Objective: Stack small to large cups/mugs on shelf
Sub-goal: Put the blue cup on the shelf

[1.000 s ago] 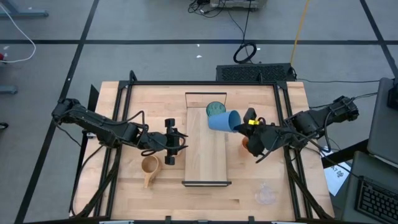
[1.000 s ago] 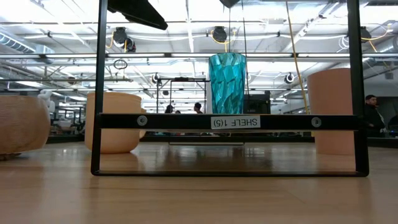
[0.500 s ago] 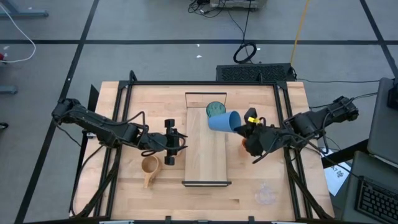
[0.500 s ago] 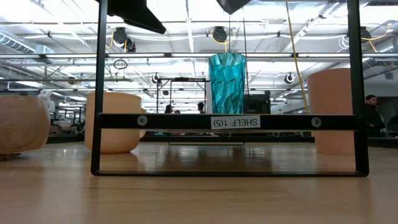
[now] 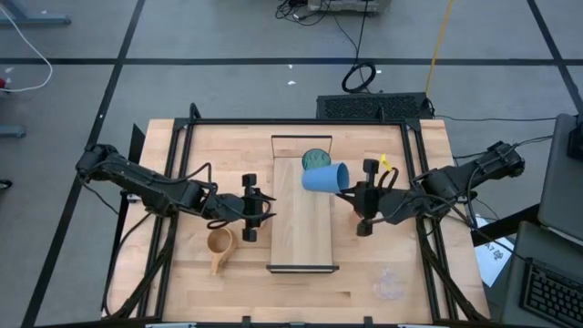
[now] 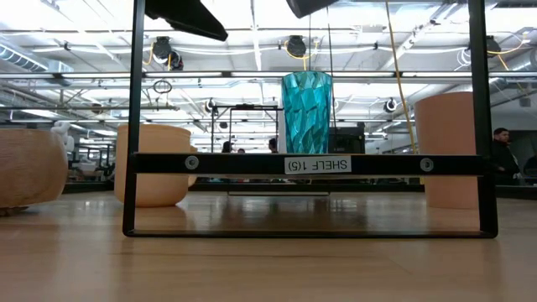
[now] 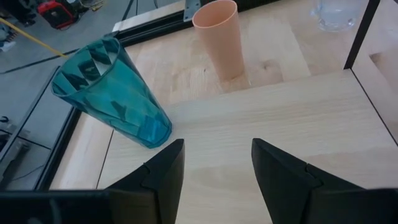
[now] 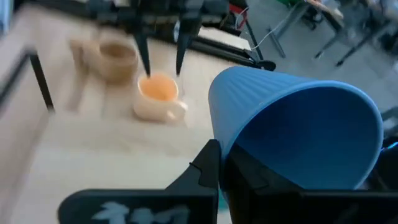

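My right gripper [image 5: 353, 193] is shut on the blue cup [image 5: 324, 177], held on its side above the far part of the shelf [image 5: 301, 232]. The teal tumbler [image 5: 316, 158] stands upright at the shelf's far end. My left gripper [image 5: 248, 208] is open and empty, left of the shelf, fingers above the orange mug [image 8: 158, 93]. The tan mug [image 5: 219, 244] stands on the table nearer the front. The orange cup [image 7: 217, 37] stands right of the shelf. The clear glass [image 5: 389, 284] is at the front right. My right gripper holds the blue cup by its rim [image 8: 219, 144] at the open end. One finger [image 8: 208, 167] lies against the outer wall and the other seems to be inside. The fingers come roughly level from the table's right. The cup is lifted clear, tipped on its side with its base toward the left.
A black rail frame [image 5: 414, 146] runs around the work area. The shelf's near end rail [image 6: 306, 164] carries a label. The near half of the shelf board is bare. A person [image 6: 502, 155] stands in the room behind.
My right gripper has moved a little toward the table's left and turned about its wrist, still shut on the blue cup. The cup has shifted slightly left over the shelf and stays tipped and lifted.
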You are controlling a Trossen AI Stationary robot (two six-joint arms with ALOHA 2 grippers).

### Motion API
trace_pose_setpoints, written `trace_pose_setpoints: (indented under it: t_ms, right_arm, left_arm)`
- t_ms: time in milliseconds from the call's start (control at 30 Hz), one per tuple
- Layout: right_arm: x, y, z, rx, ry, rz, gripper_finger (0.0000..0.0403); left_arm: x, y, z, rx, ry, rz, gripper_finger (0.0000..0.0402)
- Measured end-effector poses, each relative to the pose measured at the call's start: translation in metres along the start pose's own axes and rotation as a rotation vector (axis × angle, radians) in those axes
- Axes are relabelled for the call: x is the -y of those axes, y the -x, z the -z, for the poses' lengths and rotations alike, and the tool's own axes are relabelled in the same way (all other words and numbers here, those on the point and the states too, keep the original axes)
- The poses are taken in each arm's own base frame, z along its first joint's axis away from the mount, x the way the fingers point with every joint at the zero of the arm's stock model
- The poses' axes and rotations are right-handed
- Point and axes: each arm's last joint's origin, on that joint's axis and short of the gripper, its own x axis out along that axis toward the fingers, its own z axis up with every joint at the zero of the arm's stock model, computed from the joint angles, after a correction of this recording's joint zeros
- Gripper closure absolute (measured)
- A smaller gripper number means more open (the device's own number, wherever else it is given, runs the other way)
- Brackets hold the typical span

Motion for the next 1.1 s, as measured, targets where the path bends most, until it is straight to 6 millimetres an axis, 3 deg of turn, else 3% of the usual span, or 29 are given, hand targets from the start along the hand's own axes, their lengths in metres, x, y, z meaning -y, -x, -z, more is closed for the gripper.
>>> trace_pose_setpoints:
  t_ms: [267,533,1100]
  right_arm:
    - [-0.0001,0.0001,-0.0058,0.05,-0.326,-0.01,0.0403]
    - [-0.0017,0.0002,-0.006,0.038,-0.513,-0.07,0.0403]
    - [-0.0034,0.0002,-0.0065,0.025,-0.491,-0.142,0.0403]
  left_arm:
    - [-0.0001,0.0,-0.0007,0.007,-0.003,-0.001,0.0213]
    - [-0.0001,0.0,-0.0007,0.006,-0.003,-0.001,0.0213]
    - [-0.0018,0.0001,-0.0001,-0.003,-0.004,-0.063,0.0213]
